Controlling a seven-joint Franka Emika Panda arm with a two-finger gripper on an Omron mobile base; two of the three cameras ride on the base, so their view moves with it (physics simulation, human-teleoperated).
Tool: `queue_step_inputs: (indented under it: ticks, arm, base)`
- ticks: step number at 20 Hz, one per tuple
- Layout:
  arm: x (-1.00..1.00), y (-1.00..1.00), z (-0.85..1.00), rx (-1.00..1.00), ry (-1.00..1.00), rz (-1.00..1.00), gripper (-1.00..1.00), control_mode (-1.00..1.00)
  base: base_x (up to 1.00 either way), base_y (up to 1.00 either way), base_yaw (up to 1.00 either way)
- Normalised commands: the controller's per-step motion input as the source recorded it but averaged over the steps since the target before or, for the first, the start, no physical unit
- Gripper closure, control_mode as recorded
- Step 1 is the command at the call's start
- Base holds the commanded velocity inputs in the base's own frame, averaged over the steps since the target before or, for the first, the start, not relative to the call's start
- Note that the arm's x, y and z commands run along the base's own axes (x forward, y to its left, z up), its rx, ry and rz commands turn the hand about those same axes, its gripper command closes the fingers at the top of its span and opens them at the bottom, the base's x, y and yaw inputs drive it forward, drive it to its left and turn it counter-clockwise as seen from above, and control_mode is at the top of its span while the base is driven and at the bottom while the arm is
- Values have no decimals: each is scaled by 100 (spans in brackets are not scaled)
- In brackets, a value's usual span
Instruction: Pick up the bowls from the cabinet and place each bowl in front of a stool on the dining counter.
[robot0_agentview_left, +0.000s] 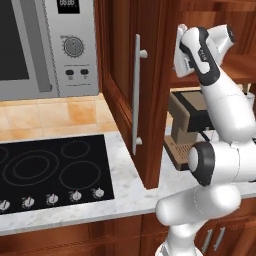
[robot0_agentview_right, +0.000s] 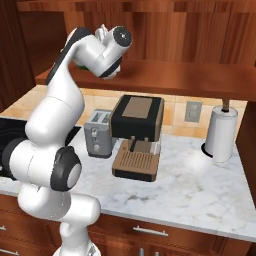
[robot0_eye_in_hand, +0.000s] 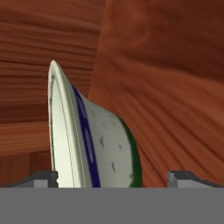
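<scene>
Hand view: wide-open gripper (robot0_eye_in_hand: 111, 177) straddles the white bowl (robot0_eye_in_hand: 94, 140) inside the cabinet (robot0_eye_in_hand: 166, 78), holding nothing; positioned, seemingly, to grasp it.

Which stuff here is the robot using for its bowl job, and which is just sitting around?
For the job:
- white ceramic bowl with green base
- reddish-brown wooden cabinet
- open gripper, either side of the bowl

Just sitting around:
- black coffee machine
- silver toaster
- white paper towel roll
- black stove
- silver microwave
</scene>
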Motion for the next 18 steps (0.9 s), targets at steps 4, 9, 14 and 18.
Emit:
queue_step_inputs:
  ticks: [4, 9, 14, 18]
  arm:
    - [12, 10, 0, 0, 1, 3, -100, -100]
    - [3, 12, 0, 0, 6, 3, -100, -100]
    - [0, 10, -1, 0, 15, 3, -100, -100]
    - [0, 1, -1, 0, 14, 2, -100, -100]
  base:
    - [0, 0, 0]
    - [0, 0, 0]
    - [0, 0, 0]
    - [0, 0, 0]
